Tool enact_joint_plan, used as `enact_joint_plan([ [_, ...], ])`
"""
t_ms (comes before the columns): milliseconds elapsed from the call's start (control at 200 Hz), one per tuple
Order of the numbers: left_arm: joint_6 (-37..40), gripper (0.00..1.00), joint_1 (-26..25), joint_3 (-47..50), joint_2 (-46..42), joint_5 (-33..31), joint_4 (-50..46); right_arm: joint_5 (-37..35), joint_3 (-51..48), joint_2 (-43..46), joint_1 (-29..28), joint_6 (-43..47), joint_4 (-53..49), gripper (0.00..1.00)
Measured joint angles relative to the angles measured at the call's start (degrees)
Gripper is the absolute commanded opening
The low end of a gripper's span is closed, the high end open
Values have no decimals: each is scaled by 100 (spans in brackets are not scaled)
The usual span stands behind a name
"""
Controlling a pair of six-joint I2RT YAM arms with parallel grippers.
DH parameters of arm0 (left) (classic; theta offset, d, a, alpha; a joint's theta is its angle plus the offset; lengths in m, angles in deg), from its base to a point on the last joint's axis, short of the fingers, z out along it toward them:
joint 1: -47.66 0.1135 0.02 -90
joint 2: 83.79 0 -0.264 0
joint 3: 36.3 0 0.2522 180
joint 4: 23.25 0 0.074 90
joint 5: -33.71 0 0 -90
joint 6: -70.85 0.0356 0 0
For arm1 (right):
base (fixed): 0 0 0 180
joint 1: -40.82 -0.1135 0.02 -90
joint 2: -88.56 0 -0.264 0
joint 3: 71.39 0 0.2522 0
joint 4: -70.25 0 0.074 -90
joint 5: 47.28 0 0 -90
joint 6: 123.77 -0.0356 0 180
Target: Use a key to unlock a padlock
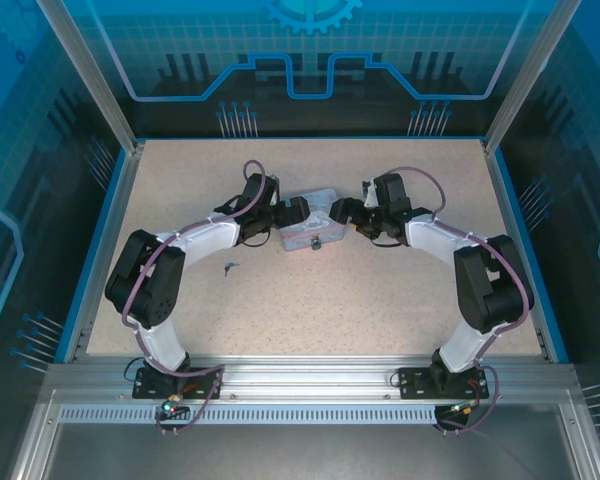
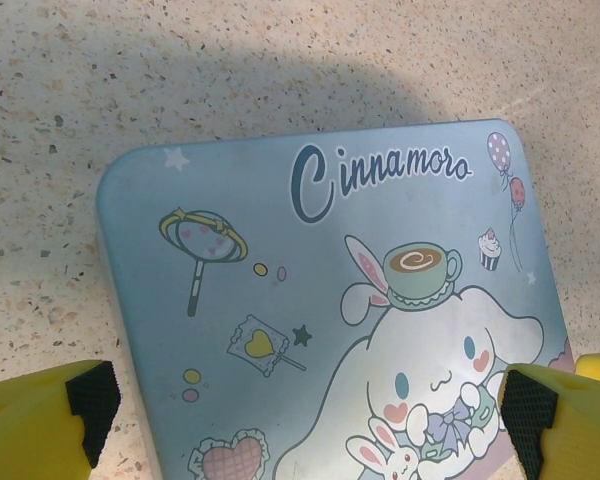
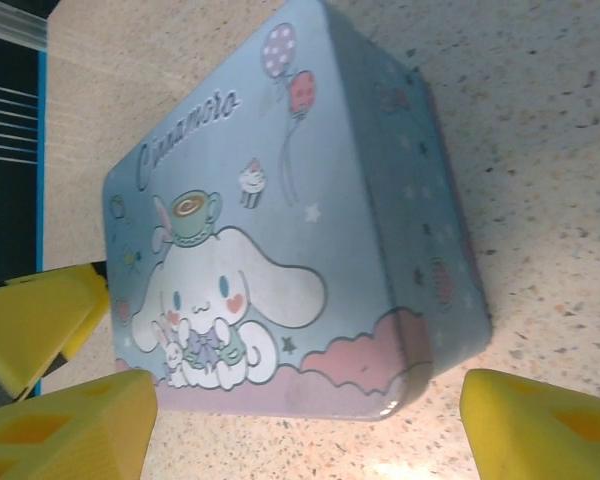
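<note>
In the top view a pale blue tin box (image 1: 313, 226) lies mid-table between both grippers. A tiny dark piece on its near side looks like the padlock (image 1: 317, 243). The key (image 1: 230, 266), a small dark sliver, lies on the table left of the box, beside the left arm. My left gripper (image 1: 296, 214) is at the box's left end. In the left wrist view my left gripper (image 2: 310, 415) stands open, its black pads (image 2: 92, 398) straddling the printed lid (image 2: 320, 300). My right gripper (image 1: 340, 212) (image 3: 305, 420) is open at the box's right end, near the box's corner (image 3: 420, 330).
The speckled table (image 1: 360, 300) is bounded by a blue rim (image 1: 100, 240) and glass walls. The two arms arch inward from their bases at the near edge. A yellow finger of the other gripper (image 3: 35, 325) shows at the left of the right wrist view.
</note>
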Motion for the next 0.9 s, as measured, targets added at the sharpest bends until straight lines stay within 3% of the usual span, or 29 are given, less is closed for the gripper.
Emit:
enact_joint_plan([
  [385, -2, 99, 0, 92, -22, 0, 55, -188, 942, -852, -33, -39, -168, 79],
  [900, -26, 99, 0, 203, -74, 7, 160, 208, -24, -404, -177, -566, 564, 78],
])
